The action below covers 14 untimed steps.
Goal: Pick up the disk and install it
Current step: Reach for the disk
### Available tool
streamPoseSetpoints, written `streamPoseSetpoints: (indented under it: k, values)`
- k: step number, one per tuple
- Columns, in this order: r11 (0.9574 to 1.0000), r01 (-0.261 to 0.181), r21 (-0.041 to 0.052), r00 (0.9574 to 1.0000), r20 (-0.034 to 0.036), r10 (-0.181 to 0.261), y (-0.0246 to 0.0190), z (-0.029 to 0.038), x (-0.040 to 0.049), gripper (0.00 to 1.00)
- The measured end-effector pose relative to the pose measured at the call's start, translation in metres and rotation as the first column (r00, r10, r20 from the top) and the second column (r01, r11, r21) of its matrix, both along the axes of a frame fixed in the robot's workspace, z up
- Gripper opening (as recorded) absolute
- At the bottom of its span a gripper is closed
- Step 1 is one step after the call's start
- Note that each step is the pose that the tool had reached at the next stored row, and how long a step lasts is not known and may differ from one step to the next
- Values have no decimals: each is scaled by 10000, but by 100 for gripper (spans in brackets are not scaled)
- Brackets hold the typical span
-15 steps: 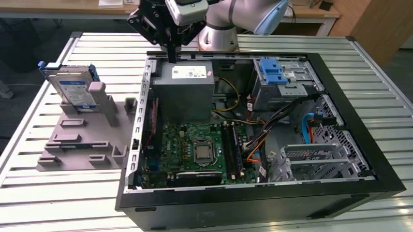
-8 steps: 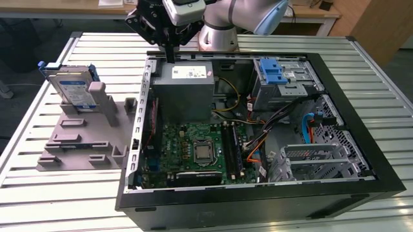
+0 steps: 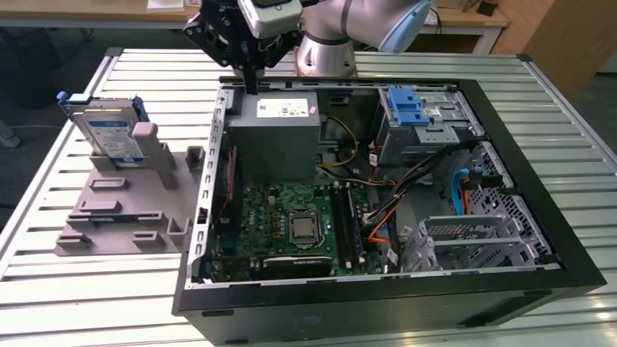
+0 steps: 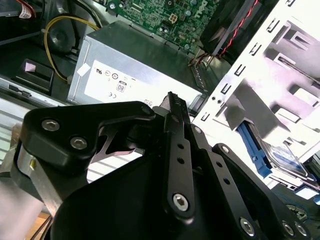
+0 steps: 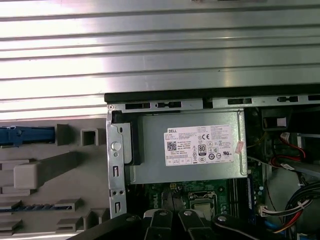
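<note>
The jaws hang closed together, empty, above the grey metal power supply box (image 3: 279, 137). Well apart from them, the silver blue-framed disk (image 3: 106, 134) stands upright in a grey plastic stand (image 3: 126, 210) on the desk (image 3: 58, 289).

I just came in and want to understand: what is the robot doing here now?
One robot arm works over an open computer case on a slatted table. Its pincer hangs shut and empty above the gray power supply inside the case. The disk stands upright in a gray holder on the table, at the exterior view's left of the case, not yet picked up.
</note>
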State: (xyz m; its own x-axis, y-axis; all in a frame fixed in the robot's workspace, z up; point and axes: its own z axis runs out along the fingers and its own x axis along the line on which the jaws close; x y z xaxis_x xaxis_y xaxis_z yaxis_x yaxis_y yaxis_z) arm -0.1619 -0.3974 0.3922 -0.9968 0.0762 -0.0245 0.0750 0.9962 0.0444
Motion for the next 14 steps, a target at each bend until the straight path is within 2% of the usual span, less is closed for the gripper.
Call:
streamPoseSetpoints:
  k: [14]
  values:
    - [10000,0,0,10000,0,0,12,-6,-82,11]
